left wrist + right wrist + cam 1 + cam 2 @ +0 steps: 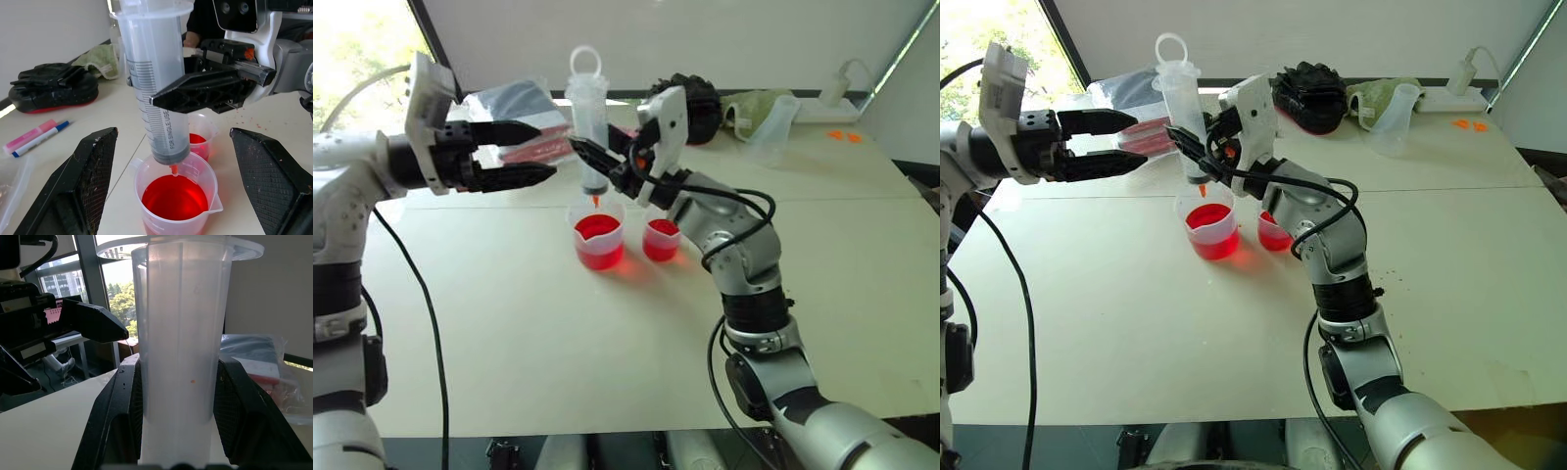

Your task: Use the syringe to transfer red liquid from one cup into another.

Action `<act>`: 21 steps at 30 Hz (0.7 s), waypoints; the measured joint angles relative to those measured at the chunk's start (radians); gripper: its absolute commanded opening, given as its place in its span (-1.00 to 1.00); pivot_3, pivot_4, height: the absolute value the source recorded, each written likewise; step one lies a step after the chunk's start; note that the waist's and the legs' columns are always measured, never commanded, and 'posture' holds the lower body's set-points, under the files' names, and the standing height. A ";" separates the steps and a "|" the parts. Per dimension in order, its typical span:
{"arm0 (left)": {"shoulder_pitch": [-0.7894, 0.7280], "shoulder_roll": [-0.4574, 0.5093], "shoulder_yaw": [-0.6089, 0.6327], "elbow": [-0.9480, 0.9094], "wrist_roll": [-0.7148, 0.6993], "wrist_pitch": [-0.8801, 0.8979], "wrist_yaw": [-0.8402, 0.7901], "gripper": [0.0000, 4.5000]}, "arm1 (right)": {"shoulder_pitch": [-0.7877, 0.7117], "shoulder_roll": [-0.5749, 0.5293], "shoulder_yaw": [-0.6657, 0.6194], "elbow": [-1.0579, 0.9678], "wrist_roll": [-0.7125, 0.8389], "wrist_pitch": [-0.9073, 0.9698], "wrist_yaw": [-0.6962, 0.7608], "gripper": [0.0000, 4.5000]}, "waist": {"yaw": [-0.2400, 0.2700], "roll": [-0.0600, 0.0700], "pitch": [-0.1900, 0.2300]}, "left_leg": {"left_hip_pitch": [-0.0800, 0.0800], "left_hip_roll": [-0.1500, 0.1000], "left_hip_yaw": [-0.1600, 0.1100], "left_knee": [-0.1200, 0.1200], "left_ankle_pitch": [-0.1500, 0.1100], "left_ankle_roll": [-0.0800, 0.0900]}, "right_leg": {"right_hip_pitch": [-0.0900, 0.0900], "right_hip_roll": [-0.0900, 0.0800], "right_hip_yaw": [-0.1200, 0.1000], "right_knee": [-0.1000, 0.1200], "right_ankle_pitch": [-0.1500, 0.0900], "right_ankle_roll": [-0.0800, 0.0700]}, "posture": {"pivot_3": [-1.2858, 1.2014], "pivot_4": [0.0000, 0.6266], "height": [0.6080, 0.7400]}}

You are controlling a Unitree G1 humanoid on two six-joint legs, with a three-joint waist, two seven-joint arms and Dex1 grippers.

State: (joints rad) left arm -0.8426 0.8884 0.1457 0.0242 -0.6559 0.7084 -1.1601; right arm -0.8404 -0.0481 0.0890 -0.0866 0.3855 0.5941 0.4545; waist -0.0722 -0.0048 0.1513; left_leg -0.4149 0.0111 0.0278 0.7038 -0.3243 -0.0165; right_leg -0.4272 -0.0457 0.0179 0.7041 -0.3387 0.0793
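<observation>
Right hand (597, 157) grips syringe (587, 127) upright, tip just over larger cup (598, 241) of red liquid (174, 197); left hand (524, 152) open beside.

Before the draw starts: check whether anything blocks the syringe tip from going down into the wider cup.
Nothing visible does. The right gripper holds the syringe upright, its orange tip hanging directly above the red liquid in the wider cup. The open left gripper and the narrower cup sit off to the sides.
</observation>
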 measured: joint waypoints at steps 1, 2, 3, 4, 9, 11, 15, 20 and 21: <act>-0.010 -0.010 0.000 0.001 0.001 0.002 0.013 0.72 | 0.007 0.000 0.008 0.000 0.000 0.004 0.001 -0.39 | 0.001 0.000 0.000 | 0.000 0.000 0.000 0.000 0.000 0.000 | 0.000 0.000 0.000 0.000 0.000 0.000 | 0.03 -0.52 0.56; -0.024 -0.021 0.000 0.003 0.001 0.002 0.027 0.72 | 0.011 -0.001 0.016 0.000 -0.002 0.005 0.003 -0.39 | 0.001 0.000 0.000 | 0.000 0.000 0.000 0.000 0.000 0.000 | 0.000 0.000 0.000 0.000 0.000 0.000 | 0.03 -0.52 0.56; -0.044 -0.038 0.000 0.006 0.003 0.001 0.047 0.72 | 0.013 -0.002 0.024 0.001 -0.008 0.006 0.004 -0.39 | 0.002 0.000 0.000 | 0.000 0.000 0.000 0.001 0.000 0.000 | 0.000 0.000 0.000 0.000 0.000 0.000 | 0.03 -0.52 0.56; -0.062 -0.054 0.000 0.012 0.006 0.000 0.064 0.72 | 0.015 -0.002 0.029 0.002 -0.012 0.007 0.004 -0.39 | 0.002 0.000 0.000 | 0.000 0.000 0.000 0.001 0.000 0.000 | 0.000 0.000 0.000 0.001 0.000 0.000 | 0.03 -0.52 0.56; -0.109 -0.126 -0.003 0.059 0.016 -0.004 0.124 0.72 | 0.030 -0.005 0.043 0.018 -0.032 -0.005 0.003 -0.39 | -0.001 0.000 0.000 | 0.000 0.000 0.000 0.001 0.000 0.000 | 0.000 0.000 0.000 0.001 0.000 0.000 | 0.03 -0.52 0.56; -0.133 -0.162 -0.012 0.084 0.019 -0.001 0.144 0.72 | 0.041 -0.004 0.047 0.024 -0.039 -0.010 0.003 -0.39 | 0.000 0.000 0.000 | 0.000 0.000 0.000 0.001 0.000 0.000 | 0.000 0.000 -0.001 0.002 0.000 0.000 | 0.03 -0.52 0.56; -0.185 -0.207 -0.017 0.114 0.020 0.001 0.160 0.72 | 0.054 -0.004 0.057 0.025 -0.051 -0.022 0.005 -0.39 | 0.000 0.000 0.000 | 0.000 -0.001 0.000 0.002 0.000 0.000 | 0.000 0.000 -0.001 0.002 0.000 0.000 | 0.03 -0.52 0.56; -0.214 -0.223 -0.022 0.134 0.031 0.001 0.159 0.72 | 0.090 -0.005 0.071 0.027 -0.069 -0.049 0.008 -0.39 | -0.002 0.000 0.000 | 0.000 0.000 0.000 0.002 0.000 0.000 | 0.000 0.000 -0.001 0.002 0.000 0.000 | 0.03 -0.52 0.56; -0.214 -0.223 -0.031 0.139 0.038 0.000 0.158 0.72 | 0.093 -0.005 0.071 0.032 -0.071 -0.057 0.008 -0.39 | -0.002 0.000 0.000 | 0.000 0.000 0.000 0.002 0.000 0.000 | 0.000 0.000 -0.001 0.002 0.000 0.000 | 0.03 -0.52 0.56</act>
State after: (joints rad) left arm -1.0563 0.6655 0.1152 0.1628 -0.6183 0.7086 -1.0022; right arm -0.7474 -0.0527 0.1602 -0.0544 0.3148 0.5376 0.4626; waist -0.0738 -0.0051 0.1512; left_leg -0.4148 0.0106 0.0275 0.7056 -0.3243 -0.0165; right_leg -0.4271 -0.0459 0.0173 0.7061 -0.3387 0.0794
